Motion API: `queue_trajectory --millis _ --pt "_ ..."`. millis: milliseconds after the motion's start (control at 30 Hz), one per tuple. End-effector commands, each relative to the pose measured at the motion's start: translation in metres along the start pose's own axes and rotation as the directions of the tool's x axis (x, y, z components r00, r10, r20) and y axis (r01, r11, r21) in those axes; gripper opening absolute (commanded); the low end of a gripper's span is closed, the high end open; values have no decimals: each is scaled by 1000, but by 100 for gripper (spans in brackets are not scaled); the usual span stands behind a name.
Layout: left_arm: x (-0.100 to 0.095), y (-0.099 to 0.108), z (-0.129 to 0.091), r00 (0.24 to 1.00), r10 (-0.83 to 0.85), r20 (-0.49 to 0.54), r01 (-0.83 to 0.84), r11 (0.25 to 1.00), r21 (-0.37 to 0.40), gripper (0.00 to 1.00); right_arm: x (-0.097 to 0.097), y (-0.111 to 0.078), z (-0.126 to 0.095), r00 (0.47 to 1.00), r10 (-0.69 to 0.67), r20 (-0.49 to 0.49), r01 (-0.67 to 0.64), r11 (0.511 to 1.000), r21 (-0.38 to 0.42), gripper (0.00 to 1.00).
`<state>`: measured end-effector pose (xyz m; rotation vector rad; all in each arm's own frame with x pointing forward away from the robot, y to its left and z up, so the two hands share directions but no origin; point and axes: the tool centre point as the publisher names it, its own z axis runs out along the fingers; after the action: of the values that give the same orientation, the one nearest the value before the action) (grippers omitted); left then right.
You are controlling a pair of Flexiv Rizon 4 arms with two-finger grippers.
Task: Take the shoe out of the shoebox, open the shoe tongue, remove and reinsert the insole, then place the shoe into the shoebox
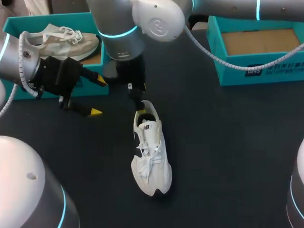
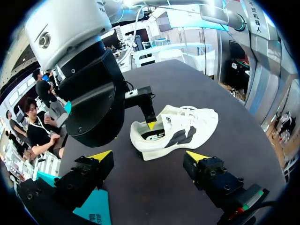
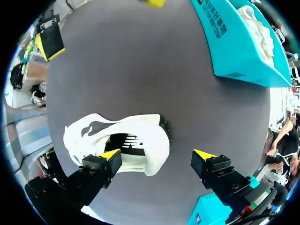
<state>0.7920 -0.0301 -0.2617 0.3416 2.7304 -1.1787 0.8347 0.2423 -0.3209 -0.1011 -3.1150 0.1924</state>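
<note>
1. The dark table (image 1: 234,156) carries two teal shoeboxes along its far edge and one shoe near its middle.
2. My right arm (image 1: 158,15) comes in from the far right corner and reaches past the middle. Its wrist points straight down over the heel end of the shoe.
3. My left arm (image 1: 8,54) enters from the left and lies low. Its wrist is turned toward the middle, in front of the left shoebox (image 1: 17,24).
4. The left shoebox holds a beige sneaker (image 1: 63,42). The right shoebox (image 1: 241,69) shows only its bare cardboard floor.
5. The white sneaker (image 1: 151,154) stands upright on its sole on the table, well apart from both boxes. Its heel points toward the far edge and its toe toward me, and a dark insole (image 3: 124,140) shows in the opening.
6. The right gripper (image 3: 157,154) has its fingers spread wide across the heel collar. One yellow tip is over the shoe's opening and the other is outside the heel, above bare table. It has hold of nothing.
7. The left gripper (image 2: 149,157) has its fingers wide apart too, with nothing between them. The sneaker lies ahead of it, heel end nearest.
</note>
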Motion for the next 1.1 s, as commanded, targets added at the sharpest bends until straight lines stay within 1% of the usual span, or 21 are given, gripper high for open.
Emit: queue_trajectory --millis 33,233,267,333,367,400,433,467,500,567,633,667,700,900,1033,1100 --pt "0 0 0 1000 0 -2 0 1000 -2 100 -1 -4 19 1000 5 -1 -5 999 -34 100" --pt "0 0 0 1000 0 -2 0 1000 -2 100 -3 -6 38 1000 26 1 -26 999 -28 93" --pt "0 0 0 1000 0 -2 0 1000 -2 100 -5 -6 40 1000 29 7 -29 999 -29 89" --pt "0 0 0 1000 0 -2 0 1000 -2 100 -7 -5 45 999 34 20 -33 999 -34 85" --pt "0 0 0 1000 0 -2 0 1000 -2 100 -7 -4 48 999 34 20 -33 999 -35 81" --pt "0 0 0 1000 0 -2 0 1000 -2 100 -6 -4 52 999 31 7 -31 999 -29 80" --pt "0 0 0 1000 0 -2 0 1000 -2 100 -6 -3 55 1000 31 -2 -31 999 -23 76" --pt "0 0 0 1000 0 -2 0 1000 -2 100 -5 -2 58 1000 30 -3 -30 999 -23 71" --pt "0 0 0 1000 0 -2 0 1000 -2 100 -4 -2 60 1000 30 -4 -30 999 -24 49" --pt "0 0 0 1000 0 -2 0 1000 -2 100 -3 -2 63 999 37 -11 -37 999 -15 38" --pt "0 0 0 1000 0 -2 0 1000 -2 100 -3 -2 64 998 54 -10 -54 999 -7 22" --pt "0 0 0 1000 0 -2 0 1000 -2 100 -3 -3 65 998 60 -8 -60 998 -3 13" --pt "0 0 0 1000 0 -2 0 1000 -2 100 -3 -3 66 998 67 -5 -67 998 -1 0" --pt "0 0 0 1000 0 -2 0 1000 -2 100 -4 -3 69 993 115 3 -115 993 15 0" --pt "0 0 0 1000 0 -2 0 1000 -2 100 -2 -5 57 991 132 16 -132 991 3 0" --pt "0 0 0 1000 0 -2 0 1000 -2 100 0 -9 47 991 131 12 -131 991 17 0"
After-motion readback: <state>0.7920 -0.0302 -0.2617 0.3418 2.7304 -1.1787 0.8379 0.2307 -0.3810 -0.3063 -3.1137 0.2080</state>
